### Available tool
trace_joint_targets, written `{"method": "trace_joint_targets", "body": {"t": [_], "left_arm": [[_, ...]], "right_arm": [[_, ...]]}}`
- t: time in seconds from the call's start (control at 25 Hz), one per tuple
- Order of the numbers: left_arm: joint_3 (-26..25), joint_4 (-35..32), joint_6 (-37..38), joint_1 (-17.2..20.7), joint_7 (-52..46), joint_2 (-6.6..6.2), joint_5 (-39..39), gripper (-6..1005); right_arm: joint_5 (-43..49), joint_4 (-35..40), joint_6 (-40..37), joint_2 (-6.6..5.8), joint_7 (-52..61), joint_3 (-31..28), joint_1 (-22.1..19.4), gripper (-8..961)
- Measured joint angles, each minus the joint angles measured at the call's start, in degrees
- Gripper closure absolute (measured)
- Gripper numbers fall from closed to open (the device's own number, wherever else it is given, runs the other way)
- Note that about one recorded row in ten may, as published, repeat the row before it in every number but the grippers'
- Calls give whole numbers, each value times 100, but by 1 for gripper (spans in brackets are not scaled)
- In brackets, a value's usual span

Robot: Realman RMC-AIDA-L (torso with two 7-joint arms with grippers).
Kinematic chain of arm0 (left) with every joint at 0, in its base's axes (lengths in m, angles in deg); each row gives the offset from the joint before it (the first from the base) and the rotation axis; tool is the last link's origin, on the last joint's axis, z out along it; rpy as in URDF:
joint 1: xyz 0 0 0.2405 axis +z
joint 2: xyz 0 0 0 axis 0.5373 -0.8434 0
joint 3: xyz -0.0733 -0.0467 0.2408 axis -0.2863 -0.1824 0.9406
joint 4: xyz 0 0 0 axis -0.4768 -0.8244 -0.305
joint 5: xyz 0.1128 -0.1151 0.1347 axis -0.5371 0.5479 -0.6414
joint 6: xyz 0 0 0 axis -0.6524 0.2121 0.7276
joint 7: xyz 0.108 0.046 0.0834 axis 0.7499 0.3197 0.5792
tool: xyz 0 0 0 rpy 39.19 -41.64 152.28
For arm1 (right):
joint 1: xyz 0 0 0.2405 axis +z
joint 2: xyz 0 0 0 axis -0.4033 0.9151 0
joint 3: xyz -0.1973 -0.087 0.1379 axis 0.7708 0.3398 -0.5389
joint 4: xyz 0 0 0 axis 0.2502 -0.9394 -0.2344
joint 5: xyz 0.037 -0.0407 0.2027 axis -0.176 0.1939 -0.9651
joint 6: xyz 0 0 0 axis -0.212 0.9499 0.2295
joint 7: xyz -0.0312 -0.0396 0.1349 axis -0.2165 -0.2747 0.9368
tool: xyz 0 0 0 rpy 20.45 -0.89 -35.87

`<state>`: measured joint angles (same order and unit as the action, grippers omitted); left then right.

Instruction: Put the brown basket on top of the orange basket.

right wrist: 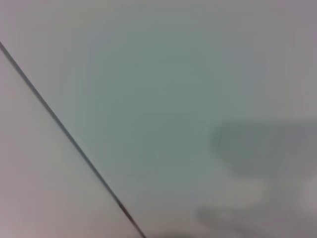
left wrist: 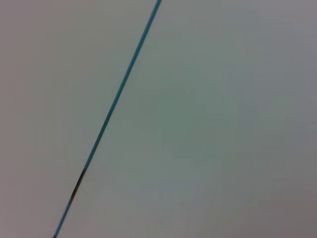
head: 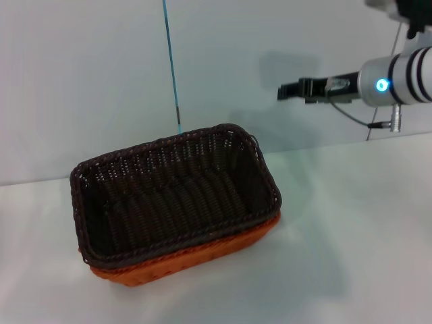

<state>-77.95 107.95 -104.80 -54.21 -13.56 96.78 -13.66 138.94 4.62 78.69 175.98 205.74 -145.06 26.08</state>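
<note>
Right gripper point(head: 289, 90) is up high at far right, well above the table point(head: 351, 256) and well clear of both baskets. The arm comes in from the right edge roughly horizontal, white wrist segment with a lit blue ring, dark fingers pointing left toward the back wall point(head: 88, 81). Holding nothing. Can't tell from the head view whether the jaws are spread or pressed together.

Brown basket point(head: 172, 196) sits nested in the orange basket point(head: 196, 260), left of centre on the table. Only the orange basket's lower near wall and right corner show under the brown rim. The stack is slightly rotated, its right end farther away than its left.

Left arm isn't in the head view; its wrist view shows only the wall and a thin blue vertical line point(left wrist: 119, 94). Right wrist view: wall and a dark seam.
</note>
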Motion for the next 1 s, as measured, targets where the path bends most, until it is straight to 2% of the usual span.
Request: {"method": "trace_joint_targets", "body": {"t": [0.32, 0.68, 0.88, 1.0], "left_arm": [[-5, -1, 5, 0, 0, 18, 5, 144], [25, -45, 10, -84, 59, 31, -5, 145], [10, -103, 6, -147, 248, 132, 10, 145], [8, -161, 4, -185, 331, 178, 17, 145]], "right_arm": [[-2262, -251, -74, -33, -1442, -13, -710, 318], [-3467, -265, 284, -109, -3019, -57, -1334, 318], [-4323, -233, 437, -128, -3966, -128, -1722, 318], [-4484, -179, 592, -135, -4288, -297, -1854, 318]]}}
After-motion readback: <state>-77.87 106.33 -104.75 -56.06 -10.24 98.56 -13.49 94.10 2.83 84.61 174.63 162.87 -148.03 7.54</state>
